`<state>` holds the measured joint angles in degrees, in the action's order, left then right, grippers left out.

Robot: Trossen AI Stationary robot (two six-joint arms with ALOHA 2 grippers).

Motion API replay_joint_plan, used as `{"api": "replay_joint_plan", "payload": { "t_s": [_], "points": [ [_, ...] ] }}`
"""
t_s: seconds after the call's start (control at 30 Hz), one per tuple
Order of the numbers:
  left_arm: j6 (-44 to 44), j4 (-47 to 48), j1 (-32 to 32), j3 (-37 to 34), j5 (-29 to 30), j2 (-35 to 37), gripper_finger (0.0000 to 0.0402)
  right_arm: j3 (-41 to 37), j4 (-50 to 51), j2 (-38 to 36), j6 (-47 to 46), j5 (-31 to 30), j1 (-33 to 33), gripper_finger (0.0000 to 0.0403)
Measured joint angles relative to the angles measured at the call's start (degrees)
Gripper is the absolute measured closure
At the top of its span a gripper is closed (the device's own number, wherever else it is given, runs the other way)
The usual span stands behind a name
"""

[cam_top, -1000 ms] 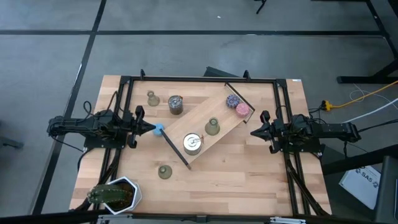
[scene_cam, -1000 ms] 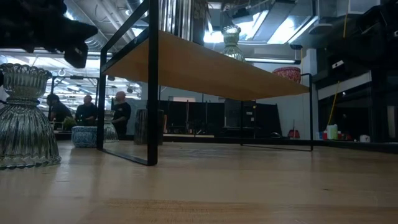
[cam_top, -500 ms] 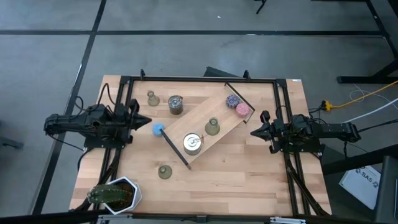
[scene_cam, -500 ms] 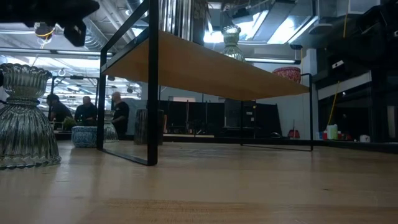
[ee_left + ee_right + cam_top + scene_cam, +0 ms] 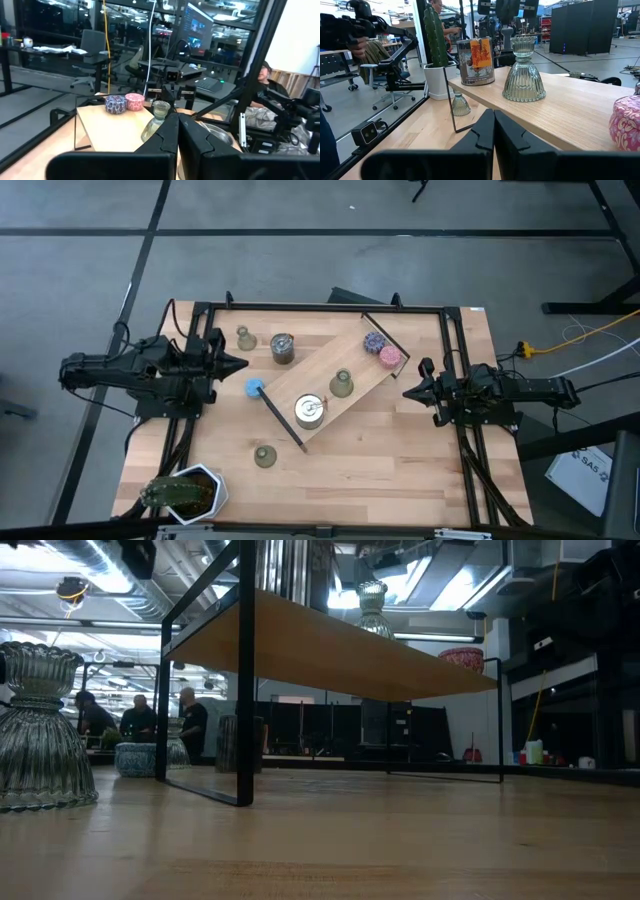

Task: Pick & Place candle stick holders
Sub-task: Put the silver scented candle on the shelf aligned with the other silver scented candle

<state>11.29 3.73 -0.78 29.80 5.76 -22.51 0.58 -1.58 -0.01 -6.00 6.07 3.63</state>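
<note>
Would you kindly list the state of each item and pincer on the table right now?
Left pincer: shut, empty, at the table's left edge.
Right pincer: shut, empty, at the right edge.
Candle stick holder on shelf: upright.
Rear candle stick holder: upright, on the table.
Front candle stick holder: upright, on the table.
Silver tin: upright on the shelf.

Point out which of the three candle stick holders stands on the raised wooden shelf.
The olive-green bell-shaped candle stick holder beside the round silver tin. The other two holders stand on the table itself.
</note>
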Motion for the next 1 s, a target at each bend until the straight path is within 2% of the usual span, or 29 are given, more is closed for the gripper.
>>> {"api": "replay_joint_plan", "payload": {
  "t_s": [0.43,0.67,1.0],
  "points": [
    [0.0,0.09,0.02,5.38,0.65,-8.97,0.0401,0.0,0.01,0.0,0.0,0.0,0.01,0.0393],
    [0.67,-0.05,0.11,7.05,0.58,-9.94,0.0401,0.0,0.02,0.0,0.0,0.02,0.01,0.0393],
    [1.03,2.05,0.11,7.06,-3.15,-9.93,0.04,0.0,0.01,0.0,0.0,0.02,0.0,0.0393]
  ]
}}
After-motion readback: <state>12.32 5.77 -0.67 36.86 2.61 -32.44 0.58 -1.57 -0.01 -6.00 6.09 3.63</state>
